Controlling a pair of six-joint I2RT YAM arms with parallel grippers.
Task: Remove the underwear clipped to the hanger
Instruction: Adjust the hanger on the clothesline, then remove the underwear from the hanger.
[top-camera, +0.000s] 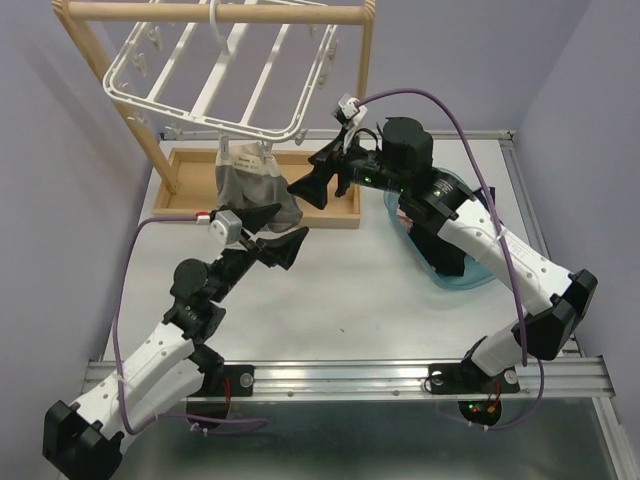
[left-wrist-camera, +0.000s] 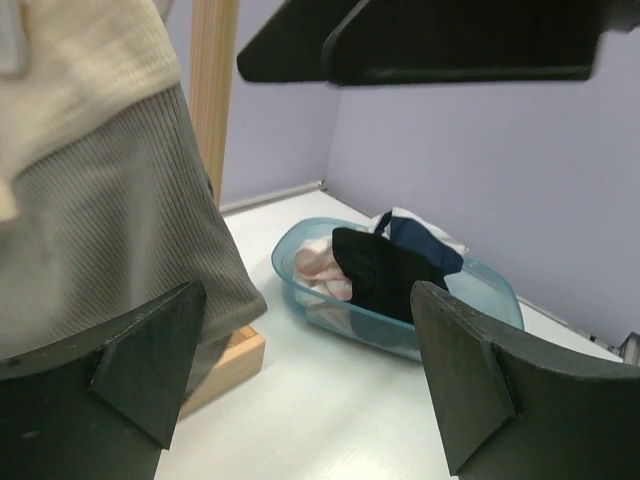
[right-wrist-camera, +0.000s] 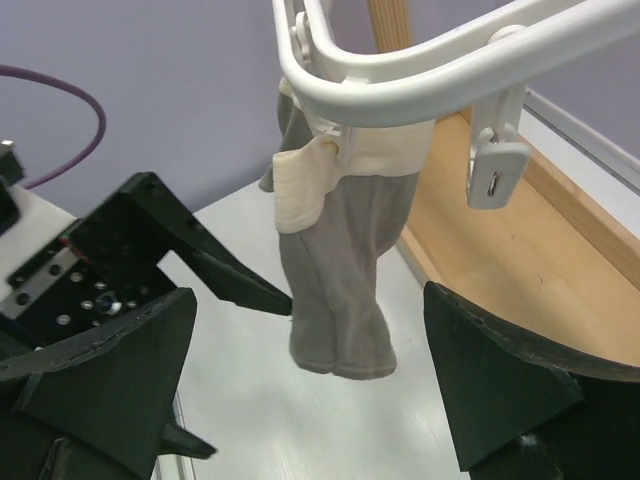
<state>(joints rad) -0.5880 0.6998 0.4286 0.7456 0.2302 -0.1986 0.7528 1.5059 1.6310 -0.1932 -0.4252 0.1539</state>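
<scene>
Hanging from the near rim of the hanger (right-wrist-camera: 400, 90), you have one grey underwear (top-camera: 255, 190) with a cream waistband, gripped at the waistband by the hanger's clips. The hanger itself hooks over the rail of the wooden stand (top-camera: 220, 12), tilted down toward you. A spare clip (right-wrist-camera: 497, 165) dangles empty to the right of the cloth.

Your left gripper (top-camera: 280, 232) sits low beside the underwear's hem with its fingers spread wide and nothing between them. In its wrist view the left finger overlaps the ribbed grey cloth; you cannot tell whether it touches.

Your right gripper (top-camera: 315, 172) is on the other side, level with the cloth and over the stand's wooden base (top-camera: 330, 215). Its fingers are also spread wide and hold nothing. In its wrist view the underwear hangs between the two fingers but farther off, apart from both.

On the table (top-camera: 330, 300), to the right, a blue tub (top-camera: 470, 280) lies under your right arm. It holds a black piece (left-wrist-camera: 380, 275), a navy piece (left-wrist-camera: 420, 240) and a pink piece (left-wrist-camera: 320, 270).
</scene>
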